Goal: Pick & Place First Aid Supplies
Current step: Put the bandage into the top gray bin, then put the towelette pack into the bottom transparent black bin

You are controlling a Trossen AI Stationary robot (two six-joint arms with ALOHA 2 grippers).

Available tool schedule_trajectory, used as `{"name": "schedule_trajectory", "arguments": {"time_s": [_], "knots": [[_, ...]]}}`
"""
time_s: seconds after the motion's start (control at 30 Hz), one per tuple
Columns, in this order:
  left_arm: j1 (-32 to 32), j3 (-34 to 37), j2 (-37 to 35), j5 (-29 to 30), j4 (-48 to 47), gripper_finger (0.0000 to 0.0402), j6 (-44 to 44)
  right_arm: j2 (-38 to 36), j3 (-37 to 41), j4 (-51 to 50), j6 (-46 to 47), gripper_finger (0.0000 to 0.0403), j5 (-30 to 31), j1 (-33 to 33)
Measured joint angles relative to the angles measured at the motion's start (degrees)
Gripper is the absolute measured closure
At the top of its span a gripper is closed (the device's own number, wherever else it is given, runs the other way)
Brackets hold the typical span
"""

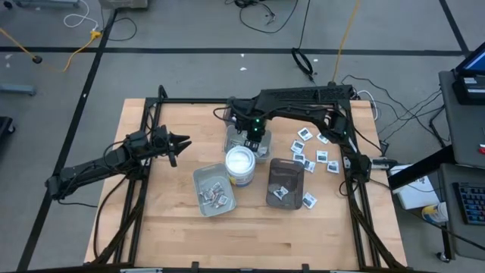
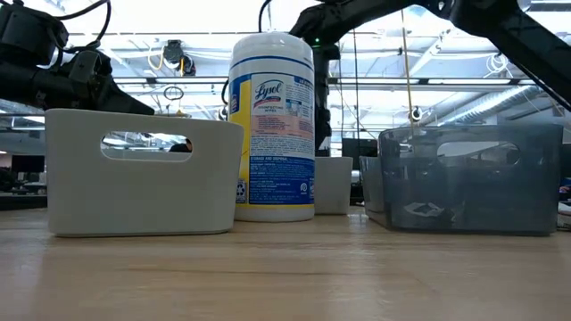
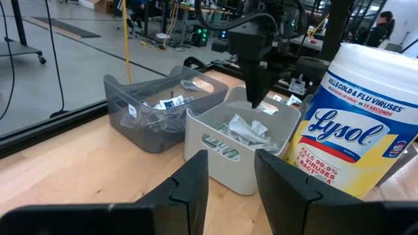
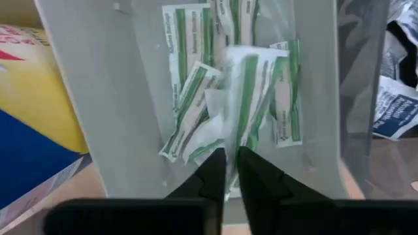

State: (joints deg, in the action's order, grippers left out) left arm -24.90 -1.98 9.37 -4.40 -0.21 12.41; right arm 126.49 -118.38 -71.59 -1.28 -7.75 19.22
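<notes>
Right gripper (image 4: 226, 171) over green-white strips (image 4: 241, 98)

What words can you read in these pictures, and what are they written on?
"Lysol": brand on the round white tub.
"KILLS COLD & FLU VIRUSES": blue band near the tub's top, seen in the left wrist view.
Small print on the tub's back label: too small to read.
Green-striped strip packets in the pale tray: print blurred, unreadable.
Square white packets on the table: too small to read.
</notes>
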Motion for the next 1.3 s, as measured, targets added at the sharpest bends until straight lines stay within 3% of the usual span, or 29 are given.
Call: {"name": "schedule_trajectory", "arguments": {"time_s": [0.27,0.43,0.63,0.8,0.97,1.3], "knots": [[0.00,-0.01,0.00,0.00,0.00,0.0273,0.00,-0.02,0.06,-0.22,0.10,0.0276,-1.42,0.26],[0.00,0.00,0.00,0.00,0.00,0.0273,-0.01,-0.02,0.06,-0.22,0.56,0.0236,-1.38,1.33],[0.01,0.00,0.00,0.00,0.00,0.0273,0.00,-1.65,0.06,0.04,8.86,0.0228,0.88,4.43],[-0.01,0.00,0.00,0.00,0.00,0.0273,0.01,-2.48,0.06,0.23,5.68,0.0231,4.67,6.75],[-0.01,0.00,0.00,0.00,0.00,0.0273,0.01,-2.46,0.06,-1.42,2.03,0.0233,4.72,11.14],[0.00,-0.01,0.00,0.00,0.00,0.0273,0.00,-2.46,0.06,-2.41,5.83,0.0236,4.76,22.58]]}}
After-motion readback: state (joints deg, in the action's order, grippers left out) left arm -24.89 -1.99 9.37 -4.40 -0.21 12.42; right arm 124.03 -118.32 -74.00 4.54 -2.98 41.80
